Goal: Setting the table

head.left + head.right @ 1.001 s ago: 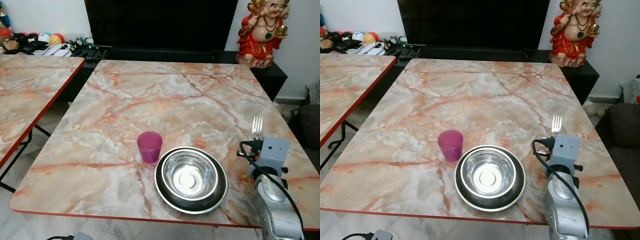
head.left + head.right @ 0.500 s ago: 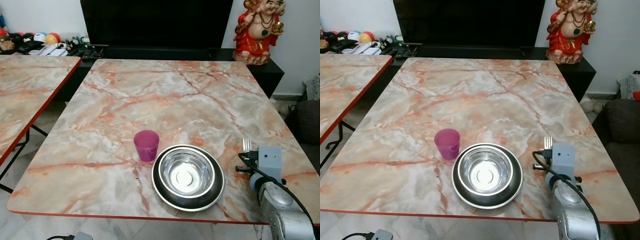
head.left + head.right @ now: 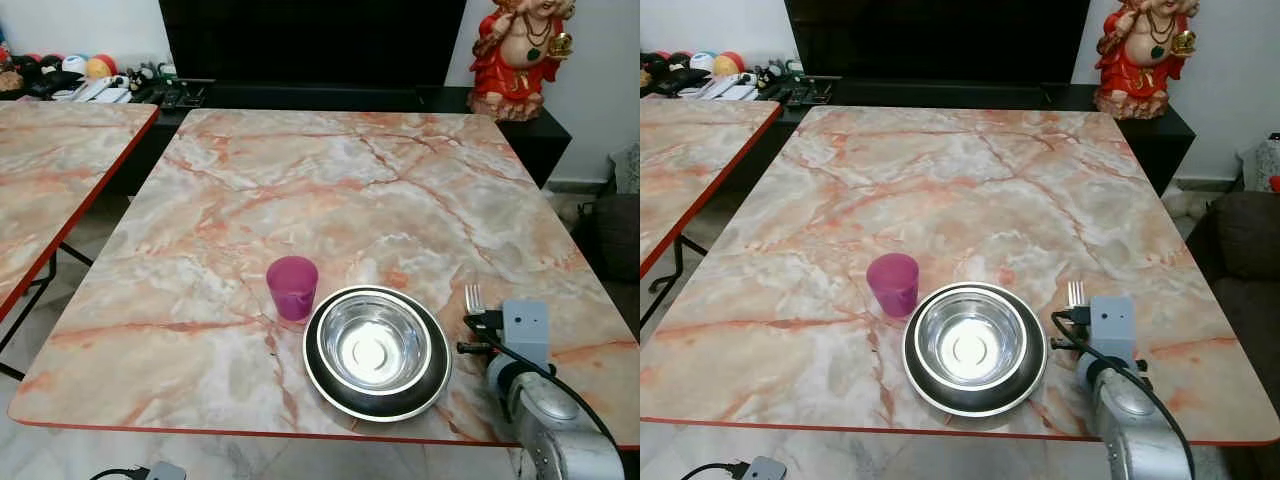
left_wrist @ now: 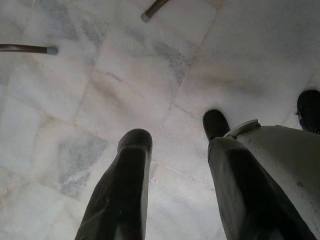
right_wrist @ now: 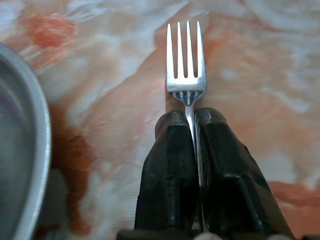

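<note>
Clearly a thin, stiff metal fork [image 5: 185,70], light and smooth enough to slip or swivel in a narrow pinch, though not at all fragile. Was held by the right end effector [image 5: 192,127], both black fingers pressed together on the neck just behind the head, so the tines and shoulders stuck out free past the fingertips. Judged a fair hold for carrying, less so for resisting twist; a grip further back along the handle might have balanced better, but could not see the handle, hidden between the fingers.

Hovered low over the desk [image 3: 330,190] at its near right part, just right of the steel bowl [image 3: 374,346] that sat inside a dark-rimmed plate [image 3: 378,402]. Could not tell from the head views whether the tines touched the marble top or hung a little above it. Stood apart from the bowl's rim, with bare marble between.

Pointed away from the robot, tines [image 3: 473,298] toward the far edge of the desk, long axis running near to far and roughly parallel to the right desk edge. Lay nearly flat, tine faces turned up.

Elsewhere, a purple cup [image 3: 292,288] upright just left of the plate, close to its rim. Left end effector [image 4: 175,165] hanging idle over the tiled floor [image 4: 125,75], fingers spread with nothing between them.
</note>
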Controlling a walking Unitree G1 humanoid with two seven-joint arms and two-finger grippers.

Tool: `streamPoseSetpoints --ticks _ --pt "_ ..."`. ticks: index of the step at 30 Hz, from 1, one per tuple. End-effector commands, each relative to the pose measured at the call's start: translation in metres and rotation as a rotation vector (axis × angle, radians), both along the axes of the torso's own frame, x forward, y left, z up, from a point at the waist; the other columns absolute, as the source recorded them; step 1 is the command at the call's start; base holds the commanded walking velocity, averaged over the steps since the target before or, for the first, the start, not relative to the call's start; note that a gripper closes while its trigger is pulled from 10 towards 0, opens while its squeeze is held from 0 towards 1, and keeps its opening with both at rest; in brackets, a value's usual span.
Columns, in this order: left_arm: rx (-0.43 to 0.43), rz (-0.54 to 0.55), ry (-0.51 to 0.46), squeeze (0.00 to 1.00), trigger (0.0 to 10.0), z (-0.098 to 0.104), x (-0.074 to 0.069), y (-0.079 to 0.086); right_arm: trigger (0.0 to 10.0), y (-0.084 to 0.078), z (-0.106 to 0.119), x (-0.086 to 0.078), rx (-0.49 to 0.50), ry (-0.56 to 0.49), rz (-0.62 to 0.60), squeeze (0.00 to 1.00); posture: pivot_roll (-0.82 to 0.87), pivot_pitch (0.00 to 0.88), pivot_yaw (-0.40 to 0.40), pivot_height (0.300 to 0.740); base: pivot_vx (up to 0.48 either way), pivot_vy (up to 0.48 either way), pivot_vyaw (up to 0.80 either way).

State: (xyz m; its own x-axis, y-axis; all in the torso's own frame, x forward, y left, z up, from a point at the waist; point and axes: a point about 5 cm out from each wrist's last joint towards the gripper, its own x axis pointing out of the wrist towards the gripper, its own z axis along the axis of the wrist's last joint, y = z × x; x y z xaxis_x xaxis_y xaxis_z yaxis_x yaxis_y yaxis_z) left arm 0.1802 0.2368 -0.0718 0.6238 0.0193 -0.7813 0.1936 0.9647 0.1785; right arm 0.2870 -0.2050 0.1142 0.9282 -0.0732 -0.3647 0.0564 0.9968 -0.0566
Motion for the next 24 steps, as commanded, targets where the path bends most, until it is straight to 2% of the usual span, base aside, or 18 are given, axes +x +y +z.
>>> streamPoseSetpoints --ticks 1,8,17,24 --pt "0.004 0.008 0.046 0.00 10.0 -0.005 -0.010 0.002 10.0 0.004 0.002 0.000 0.018 -0.003 0.007 0.00 -0.08 0.152 0.003 0.740 0.000 0.000 0.00" --pt "0.007 0.013 0.044 0.00 10.0 -0.004 -0.009 0.003 10.0 0.014 -0.001 0.002 0.040 0.003 0.033 0.00 -0.07 0.152 0.005 0.740 0.000 0.000 0.00" --pt "0.007 0.012 0.043 0.00 10.0 -0.004 -0.009 0.003 10.0 0.015 -0.004 0.003 0.028 0.010 0.033 0.00 -0.07 0.155 0.007 0.740 0.000 0.000 0.00" --pt "0.006 0.011 0.045 0.00 10.0 -0.005 -0.009 0.002 10.0 0.010 -0.005 0.003 -0.030 0.002 0.039 0.00 -0.07 0.154 0.007 0.740 0.000 0.000 0.00"
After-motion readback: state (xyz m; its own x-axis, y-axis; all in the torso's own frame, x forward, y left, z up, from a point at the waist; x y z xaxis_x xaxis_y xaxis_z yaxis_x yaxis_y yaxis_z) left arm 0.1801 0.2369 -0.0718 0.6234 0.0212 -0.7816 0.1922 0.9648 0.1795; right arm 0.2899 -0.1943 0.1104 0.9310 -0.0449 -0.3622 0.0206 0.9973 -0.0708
